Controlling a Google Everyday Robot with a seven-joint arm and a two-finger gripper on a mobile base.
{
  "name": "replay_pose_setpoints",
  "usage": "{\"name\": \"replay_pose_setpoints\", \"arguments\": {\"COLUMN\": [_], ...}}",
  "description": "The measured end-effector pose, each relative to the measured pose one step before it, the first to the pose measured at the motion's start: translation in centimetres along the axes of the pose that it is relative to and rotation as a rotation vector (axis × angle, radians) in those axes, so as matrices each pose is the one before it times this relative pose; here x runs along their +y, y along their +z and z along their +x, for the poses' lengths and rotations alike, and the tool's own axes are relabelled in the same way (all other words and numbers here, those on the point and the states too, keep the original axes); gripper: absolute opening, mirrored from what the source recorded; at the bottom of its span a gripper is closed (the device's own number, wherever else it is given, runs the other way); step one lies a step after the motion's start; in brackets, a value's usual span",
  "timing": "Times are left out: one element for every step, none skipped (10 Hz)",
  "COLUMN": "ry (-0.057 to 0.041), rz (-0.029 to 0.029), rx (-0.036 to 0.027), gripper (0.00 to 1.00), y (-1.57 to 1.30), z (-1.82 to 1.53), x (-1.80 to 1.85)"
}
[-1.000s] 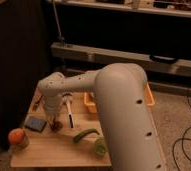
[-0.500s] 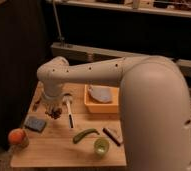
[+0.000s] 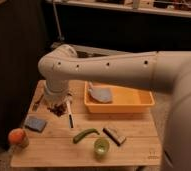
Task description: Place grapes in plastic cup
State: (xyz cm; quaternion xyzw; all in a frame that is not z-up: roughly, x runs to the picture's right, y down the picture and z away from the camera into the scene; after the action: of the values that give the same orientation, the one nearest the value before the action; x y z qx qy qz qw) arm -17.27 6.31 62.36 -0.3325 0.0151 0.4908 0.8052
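Observation:
The grapes (image 3: 54,109), a small dark red-purple cluster, are held up above the wooden table (image 3: 134,150) at its left back part. My gripper (image 3: 57,102) hangs straight down from the big white wrist and holds the grapes, hiding part of them. The plastic cup (image 3: 101,146), light green and upright, stands near the table's front edge at the middle, well apart from the gripper, to its right and nearer the front.
A yellow-orange bin (image 3: 134,104) with a grey object (image 3: 100,94) stands at the back right. A white stick (image 3: 70,118), green pepper (image 3: 85,134), dark bar (image 3: 114,135), blue sponge (image 3: 35,123) and orange fruit (image 3: 17,136) also lie on the table.
My arm has swung further across the view and now stretches from the right. The gripper has lifted the grapes at the table's left back.

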Motion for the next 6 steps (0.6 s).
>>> {"name": "replay_pose_setpoints", "arguments": {"ry": [0.0188, 0.01587, 0.01916, 0.01301, 0.01578, 0.03025], "rz": [-0.00117, -0.00101, 0.00451, 0.00329, 0.0037, 0.00615], "rx": [-0.0084, -0.00771, -0.00572, 0.00125, 0.00195, 0.00162], "gripper": [0.01, 0.01, 0.01, 0.01, 0.01, 0.01], "y": [-0.949, -0.884, -0.969, -0.537, -0.42, -0.473], "z": [1.601, 1.492, 1.603, 1.247, 1.18, 1.305], "x": [-0.153, -0.063, -0.031, 0.321, 0.359, -0.294]}}
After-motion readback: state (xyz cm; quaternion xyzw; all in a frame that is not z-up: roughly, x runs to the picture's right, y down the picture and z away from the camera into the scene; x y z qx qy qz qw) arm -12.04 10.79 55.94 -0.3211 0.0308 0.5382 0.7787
